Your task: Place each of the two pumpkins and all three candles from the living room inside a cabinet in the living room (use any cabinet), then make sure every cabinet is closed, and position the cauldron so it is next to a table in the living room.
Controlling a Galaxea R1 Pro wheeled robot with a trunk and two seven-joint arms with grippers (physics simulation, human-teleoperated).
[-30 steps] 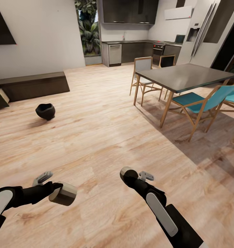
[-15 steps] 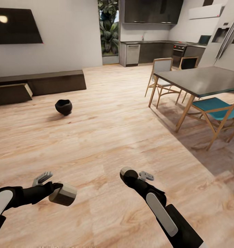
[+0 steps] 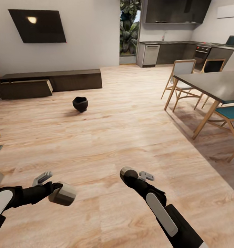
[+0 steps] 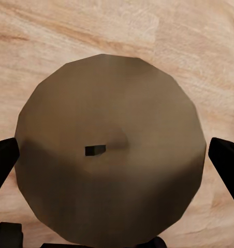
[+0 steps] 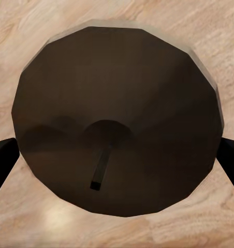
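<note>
Right wrist view: a candle [image 5: 117, 124] is sitting between the right gripper's [image 5: 117, 155] two dark fingers [image 5: 3, 163], whose tips are showing at 3 and 9 o'clock against its rim. Its round top face is reading dark brown, with a short wick [image 5: 100, 170] pointing toward 7 o'clock from centre. Pale wooden floor [image 5: 24, 31] is showing around it.

The head camera looks forward and down across the pale wooden plank floor [image 3: 123, 137], with the long low dark brown console cabinet [image 3: 51, 82] at 11 o'clock. Each of the 2 wrist cameras sits very near a squat brown candle [image 4: 112, 155] [image 5: 117, 119], facing the same floor below it.
</note>
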